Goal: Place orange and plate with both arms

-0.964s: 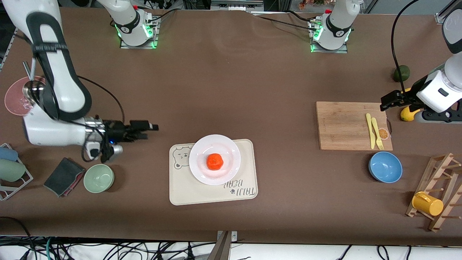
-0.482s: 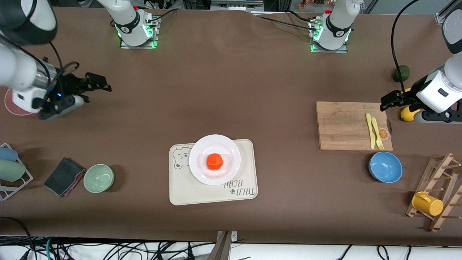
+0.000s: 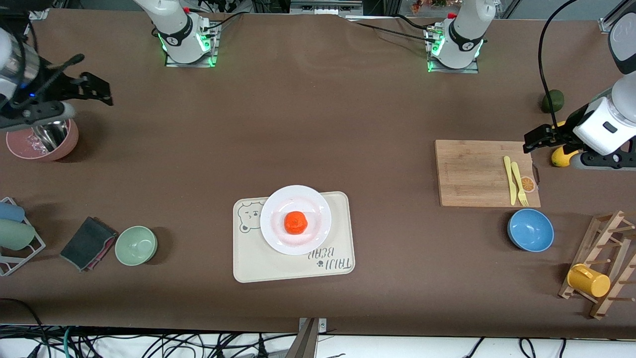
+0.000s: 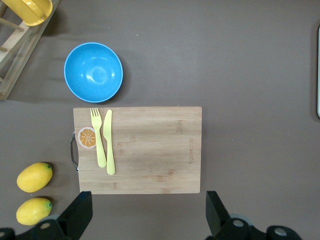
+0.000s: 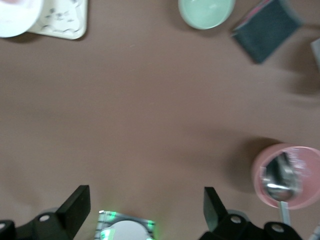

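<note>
Brown matting covers the whole table [image 3: 318, 124], with both arm bases bolted along the top of the front view and loose cables hanging under the bottom edge. At the lower middle the orange [image 3: 295, 222] sits in the centre of the plate [image 3: 278, 206], and the plate rests on the tray [image 3: 258, 263], overhanging its upper edge. At the upper left the right gripper [image 3: 92, 89] hovers with its fingers spread wide and empty, above bare matting just beside the pink bowl [image 3: 42, 141] holding a spoon [image 3: 47, 136]. At the middle right the left gripper [image 3: 534, 139] hangs over the upper right edge of the board [image 3: 472, 171], jaws parted and empty. A knife [image 3: 508, 179] and a fork [image 3: 519, 185] lie side by side on the board. At the lower right sits the blue bowl [image 3: 530, 230], and a yellow mug [image 3: 589, 281] hangs on the rack [image 3: 603, 263]. At the lower left a green bowl [image 3: 136, 245] stands beside a dark cloth [image 3: 89, 243].
</note>
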You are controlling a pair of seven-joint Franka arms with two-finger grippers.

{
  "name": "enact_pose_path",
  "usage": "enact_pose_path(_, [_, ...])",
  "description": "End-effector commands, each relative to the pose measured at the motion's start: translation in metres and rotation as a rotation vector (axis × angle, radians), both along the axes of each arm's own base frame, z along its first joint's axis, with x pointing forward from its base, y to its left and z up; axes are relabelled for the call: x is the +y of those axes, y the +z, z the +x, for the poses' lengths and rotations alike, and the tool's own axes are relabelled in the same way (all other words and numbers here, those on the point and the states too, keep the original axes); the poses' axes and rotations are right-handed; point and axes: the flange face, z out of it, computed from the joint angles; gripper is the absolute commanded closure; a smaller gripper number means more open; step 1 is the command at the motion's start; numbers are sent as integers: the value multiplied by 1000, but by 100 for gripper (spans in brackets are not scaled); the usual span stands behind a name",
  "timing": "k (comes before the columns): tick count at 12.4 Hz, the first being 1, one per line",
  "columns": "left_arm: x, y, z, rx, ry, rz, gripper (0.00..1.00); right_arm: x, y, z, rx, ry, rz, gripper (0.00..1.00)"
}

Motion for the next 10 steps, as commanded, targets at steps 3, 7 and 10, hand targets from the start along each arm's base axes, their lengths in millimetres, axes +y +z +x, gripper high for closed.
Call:
enact_pose_path(3, [-1,4,1,-4,-6,-9,0,10,19,-3,18,-12,-31,0])
enact_pose_path(7, [-2,4,1,-4,-8,-9,0,-14,19,4,-42,-77,80,0])
enact_pose_path(10, [-1,3,2,-2,-6,-9,0,-14,11,-6,-63,-106,78,0])
